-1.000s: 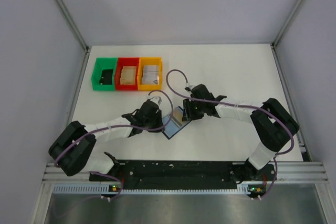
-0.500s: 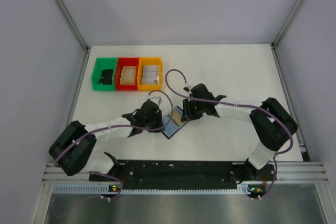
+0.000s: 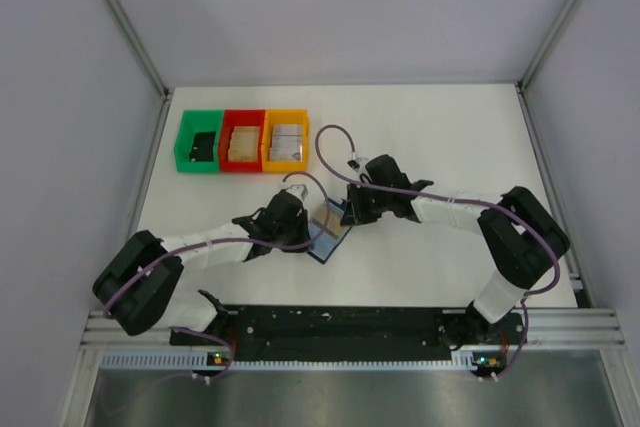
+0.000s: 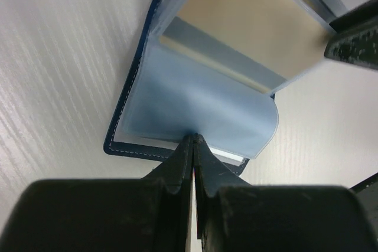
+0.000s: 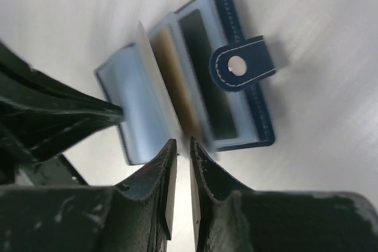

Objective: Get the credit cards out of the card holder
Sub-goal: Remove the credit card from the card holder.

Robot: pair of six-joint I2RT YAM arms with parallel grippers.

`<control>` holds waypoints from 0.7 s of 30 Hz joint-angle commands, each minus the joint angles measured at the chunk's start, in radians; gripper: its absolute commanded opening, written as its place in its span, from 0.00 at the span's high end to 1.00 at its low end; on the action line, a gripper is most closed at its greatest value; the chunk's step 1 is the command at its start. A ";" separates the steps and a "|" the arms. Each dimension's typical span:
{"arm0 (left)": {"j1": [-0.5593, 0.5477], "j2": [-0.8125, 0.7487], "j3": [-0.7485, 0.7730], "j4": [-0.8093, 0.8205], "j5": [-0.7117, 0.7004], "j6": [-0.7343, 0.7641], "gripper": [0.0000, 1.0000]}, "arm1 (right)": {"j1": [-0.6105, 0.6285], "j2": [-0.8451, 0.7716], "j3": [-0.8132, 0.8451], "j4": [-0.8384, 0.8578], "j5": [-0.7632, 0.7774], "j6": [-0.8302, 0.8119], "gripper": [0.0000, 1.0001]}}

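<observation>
The dark blue card holder (image 3: 327,240) lies open mid-table between both arms. My left gripper (image 3: 306,233) is shut on the edge of its pale blue lower panel (image 4: 195,101) and pins it down. My right gripper (image 3: 346,215) has its jaws nearly together on the edge of a raised inner leaf. That leaf carries a tan credit card (image 4: 248,25). In the right wrist view the leaf (image 5: 155,81) stands up between the panels, blurred, ending at my right gripper (image 5: 182,144). The holder's tab (image 5: 245,63) points right, beside a dark face in the far slot (image 5: 209,81).
Green (image 3: 198,142), red (image 3: 241,141) and orange (image 3: 285,141) bins stand in a row at the back left, each with something flat inside. The metal rail (image 3: 330,332) with the arm bases runs along the near edge.
The right gripper has moved a little left and back, raising an inner leaf. The left gripper has stayed clamped on the holder.
</observation>
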 commanded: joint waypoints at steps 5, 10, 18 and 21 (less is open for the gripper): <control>-0.011 0.009 0.018 0.018 -0.002 0.010 0.96 | 0.031 -0.057 -0.003 0.159 -0.276 0.034 0.86; -0.013 -0.005 0.012 0.012 -0.012 0.008 0.96 | 0.034 -0.047 -0.006 0.172 -0.309 0.027 0.86; -0.013 -0.204 -0.078 -0.008 -0.138 -0.071 0.96 | 0.043 -0.014 0.000 0.149 -0.258 0.012 0.79; -0.011 -0.353 -0.130 -0.045 -0.195 -0.111 0.93 | 0.045 -0.011 0.031 0.086 -0.182 -0.031 0.75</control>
